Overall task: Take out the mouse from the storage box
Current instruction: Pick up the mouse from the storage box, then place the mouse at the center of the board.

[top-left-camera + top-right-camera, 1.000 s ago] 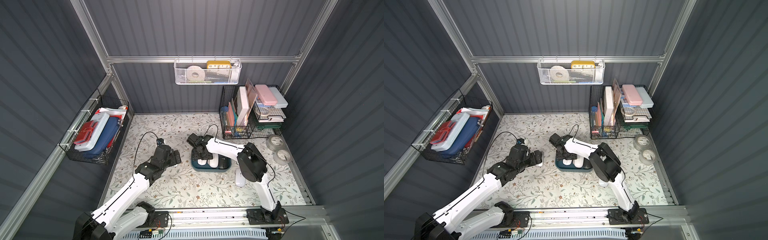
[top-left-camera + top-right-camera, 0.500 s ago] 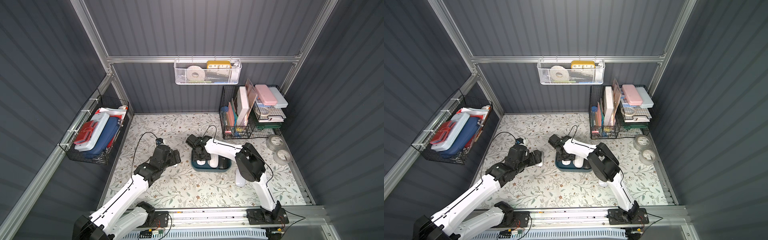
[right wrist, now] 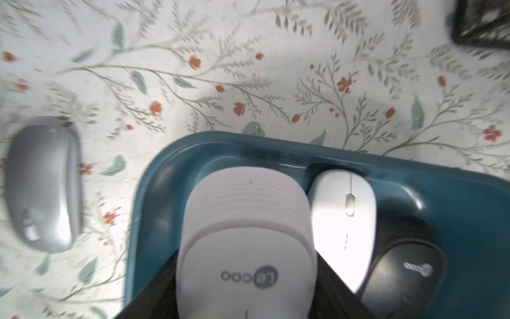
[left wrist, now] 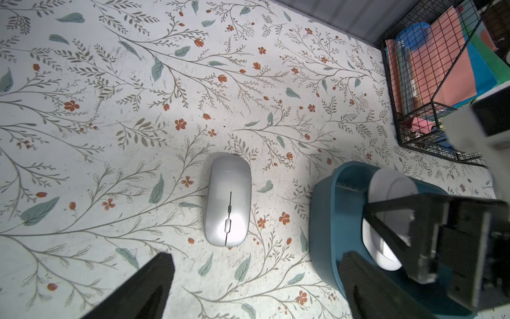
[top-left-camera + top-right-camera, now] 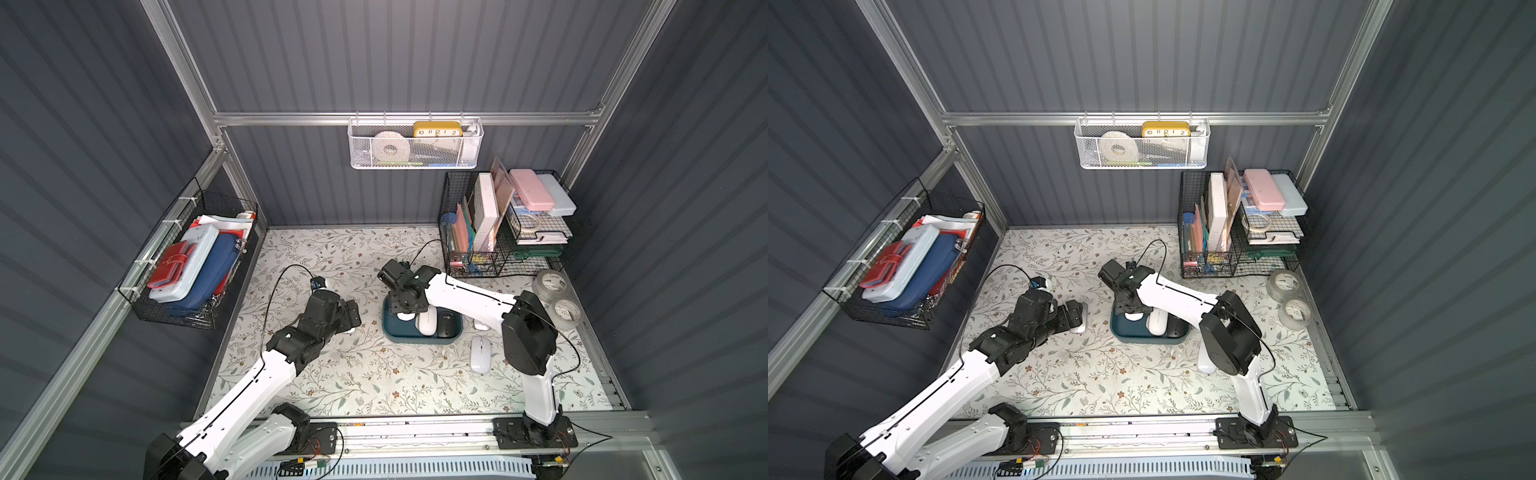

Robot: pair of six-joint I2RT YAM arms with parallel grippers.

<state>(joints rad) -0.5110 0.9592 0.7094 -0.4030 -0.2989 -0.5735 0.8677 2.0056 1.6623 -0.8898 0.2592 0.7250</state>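
1. Right gripper (image 3: 247,276) is pinching the white logo mouse (image 3: 245,221) by its sides, lifting it up out of the storage box (image 3: 154,193).
2. I'm guessing it's light, stiff, slippery plastic, so squeezing those flatter sides is making sense.
3. Left gripper (image 4: 256,262) is hanging spread wide, empty.

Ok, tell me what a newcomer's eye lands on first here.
First, the right gripper clamped on a white mouse, lifting it out of the teal storage box at the middle of the flowered table, with a slimmer white mouse and a black mouse lying below it in the box. Next, the silver mouse alone on the table beside the box, under the wide-open left gripper.
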